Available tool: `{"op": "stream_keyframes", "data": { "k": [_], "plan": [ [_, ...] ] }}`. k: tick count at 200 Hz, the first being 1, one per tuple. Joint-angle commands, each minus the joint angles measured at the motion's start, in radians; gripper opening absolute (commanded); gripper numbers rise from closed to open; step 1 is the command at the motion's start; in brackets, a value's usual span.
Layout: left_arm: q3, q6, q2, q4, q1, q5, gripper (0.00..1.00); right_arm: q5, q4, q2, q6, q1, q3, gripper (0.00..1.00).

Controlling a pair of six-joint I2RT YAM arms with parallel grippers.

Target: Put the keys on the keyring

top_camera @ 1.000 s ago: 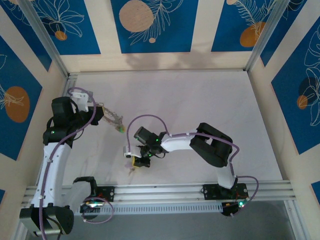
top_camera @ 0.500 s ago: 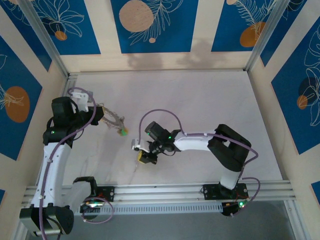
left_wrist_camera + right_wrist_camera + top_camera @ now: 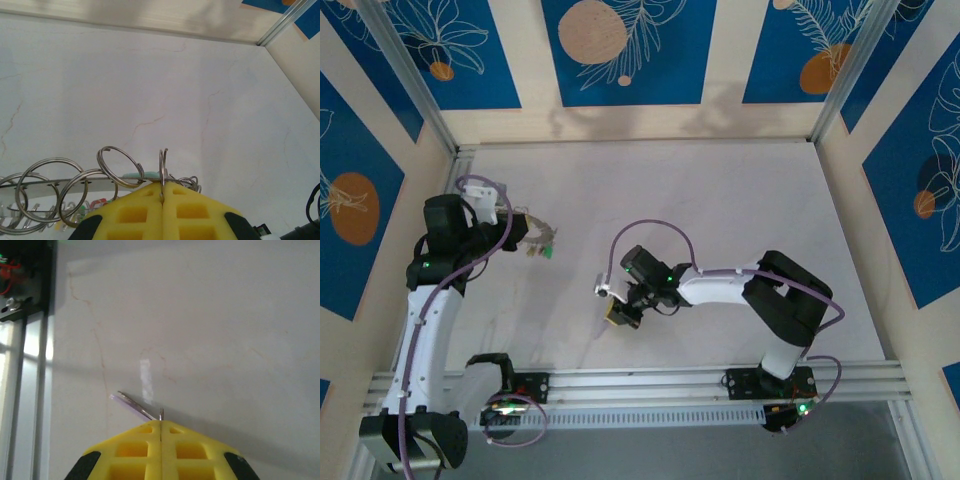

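Two grippers were each closed on a part, so the step in hand was judged to be bringing a key to the ring. The left gripper (image 3: 162, 186), yellow pads pressed together, pinched the keyring (image 3: 162, 162) edge-on. Further wire loops (image 3: 120, 167) and green and red key heads (image 3: 95, 204) hung just beside it. The right gripper (image 3: 160, 424), likewise pressed together, pinched a pale lilac key (image 3: 131, 404) that jutted out over the bench (image 3: 720, 200). From above, the two grippers stood well apart. The next move was judged to be the right gripper letting go of the key, then gripping it anew. The bench was pale and faintly veined. It was enclosed by wall panels (image 3: 620, 50) in blue and wood, with an aluminium rail (image 3: 650, 380) along the near edge.
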Motion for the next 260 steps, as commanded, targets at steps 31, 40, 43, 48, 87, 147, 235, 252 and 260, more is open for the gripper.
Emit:
{"op": "stream_keyframes", "data": {
  "k": [31,40,43,48,87,147,235,252,260],
  "plan": [
    [-0.002,-0.014,-0.021,0.044,0.012,0.044,0.00,0.092,-0.015,0.072,0.065,-0.023,0.066,0.00],
    [-0.003,-0.014,-0.024,0.044,0.013,0.044,0.00,0.087,-0.017,0.085,0.074,-0.031,0.077,0.00],
    [-0.002,-0.014,-0.024,0.043,0.012,0.044,0.00,0.082,-0.016,0.088,0.076,-0.032,0.078,0.00],
    [-0.002,-0.013,-0.025,0.043,0.013,0.044,0.00,0.074,-0.011,0.090,0.079,-0.037,0.079,0.00],
    [0.010,-0.022,-0.041,0.036,0.013,0.062,0.00,0.049,0.006,0.116,0.092,-0.051,0.092,0.00],
    [0.006,-0.024,-0.062,0.032,0.013,0.070,0.00,0.038,0.001,0.138,0.102,-0.064,0.099,0.00],
    [-0.002,-0.036,-0.080,0.042,0.013,0.097,0.00,0.046,-0.022,0.117,0.050,-0.061,0.092,0.24],
    [-0.003,-0.040,-0.083,0.044,0.013,0.100,0.00,0.057,-0.023,0.114,0.047,-0.061,0.092,0.27],
    [-0.003,-0.042,-0.085,0.045,0.013,0.103,0.00,0.060,-0.028,0.116,0.043,-0.060,0.096,0.29]
  ]
}}
